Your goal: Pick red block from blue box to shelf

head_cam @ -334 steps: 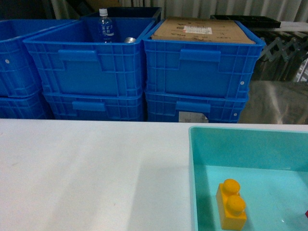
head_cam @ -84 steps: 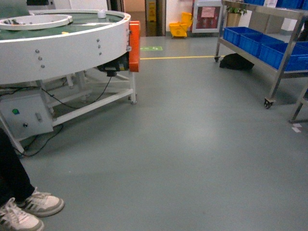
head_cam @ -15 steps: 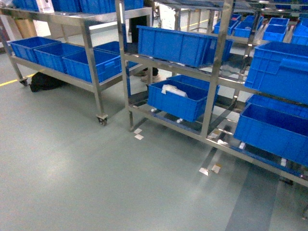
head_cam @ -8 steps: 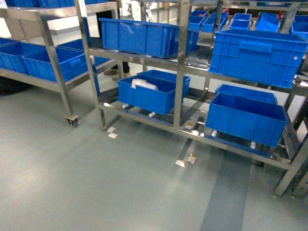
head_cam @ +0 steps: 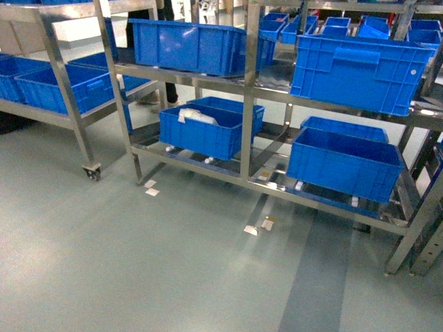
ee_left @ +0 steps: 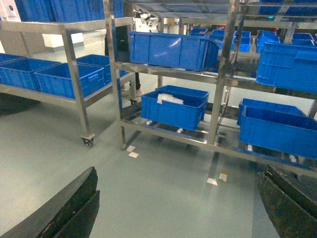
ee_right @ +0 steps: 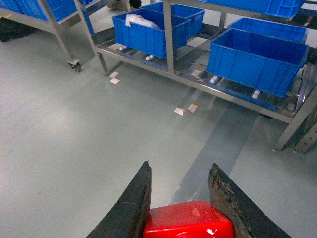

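The red block [ee_right: 188, 220] is glossy and bright, and it sits wedged between the two dark fingers of my right gripper [ee_right: 179, 167], which is shut on it above the grey floor. My left gripper [ee_left: 179, 171] is open, its fingers [ee_left: 74, 203] spread wide with only floor between them. The shelf [head_cam: 250, 90], a shiny steel rack, stands ahead; both wrist views also show the shelf [ee_left: 220, 89] [ee_right: 168, 39]. The blue box is out of view. Neither gripper shows in the head view.
Bright blue ribbed crates [head_cam: 353, 69] fill the rack's tiers; one low crate [head_cam: 201, 128] holds a white bag. A second wheeled steel rack [head_cam: 66, 83] with crates stands to the left. White tape scraps [head_cam: 257, 226] lie on the grey floor. Someone's legs [head_cam: 163, 97] show behind the rack.
The head view has kept turning right: the steel rack has slid left in the frame. The wheeled rack on the left is still partly cut off.
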